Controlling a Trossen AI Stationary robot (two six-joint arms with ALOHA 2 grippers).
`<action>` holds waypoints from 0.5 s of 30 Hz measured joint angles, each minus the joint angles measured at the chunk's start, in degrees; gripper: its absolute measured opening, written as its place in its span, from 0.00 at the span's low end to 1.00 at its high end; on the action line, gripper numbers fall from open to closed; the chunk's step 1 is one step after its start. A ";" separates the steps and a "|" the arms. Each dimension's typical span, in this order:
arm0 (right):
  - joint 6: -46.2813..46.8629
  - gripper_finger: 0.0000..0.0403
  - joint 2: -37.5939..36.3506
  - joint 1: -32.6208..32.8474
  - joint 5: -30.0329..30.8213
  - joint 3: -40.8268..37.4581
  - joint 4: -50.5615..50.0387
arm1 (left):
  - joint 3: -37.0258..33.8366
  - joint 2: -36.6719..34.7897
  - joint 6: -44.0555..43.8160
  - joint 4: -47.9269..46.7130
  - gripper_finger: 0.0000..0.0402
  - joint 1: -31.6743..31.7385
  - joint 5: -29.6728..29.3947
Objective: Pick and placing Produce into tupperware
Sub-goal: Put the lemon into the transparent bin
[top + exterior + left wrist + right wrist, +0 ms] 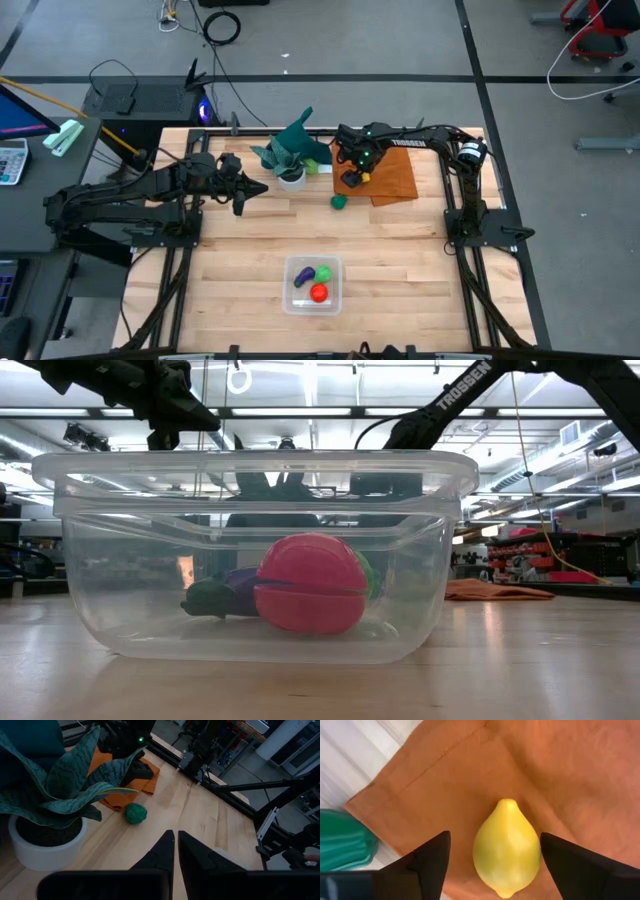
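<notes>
right end effector (507,865): open, fingers either side of yellow lemon (507,848) on orange cloth (560,775), upper centre
left end effector (174,851): closed, empty
tupperware (290,301): three produce pieces

1. The high view is evenly and brightly lit from above; shadows under the arms on the wooden table (400,250) are soft and short.
2. In the low view, ceiling strip lights glare in the background and throw bright streaks on the rim of the clear tupperware (250,465), whose curved walls distort what lies behind them.
3. The room beyond is darker and slightly soft.
4. The left wrist view is dimmer, with the near plant (60,780) leaves a little blurred.
5. The right wrist view is warm and soft; the yellow lemon (506,847) shows a pale sheen, and the dark fingers (427,860) are out of focus.
</notes>
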 joint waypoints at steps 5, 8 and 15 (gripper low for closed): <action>-0.37 0.61 0.00 0.00 0.26 0.00 -1.23 | 0.00 0.00 0.00 -0.02 0.06 0.01 0.00; -0.38 0.58 0.00 0.00 0.65 0.01 -1.28 | 0.00 0.00 0.00 -0.02 0.07 -0.01 0.00; -0.39 0.48 0.00 0.00 0.66 0.02 -1.40 | 0.00 -0.01 0.00 -0.01 0.07 -0.01 0.00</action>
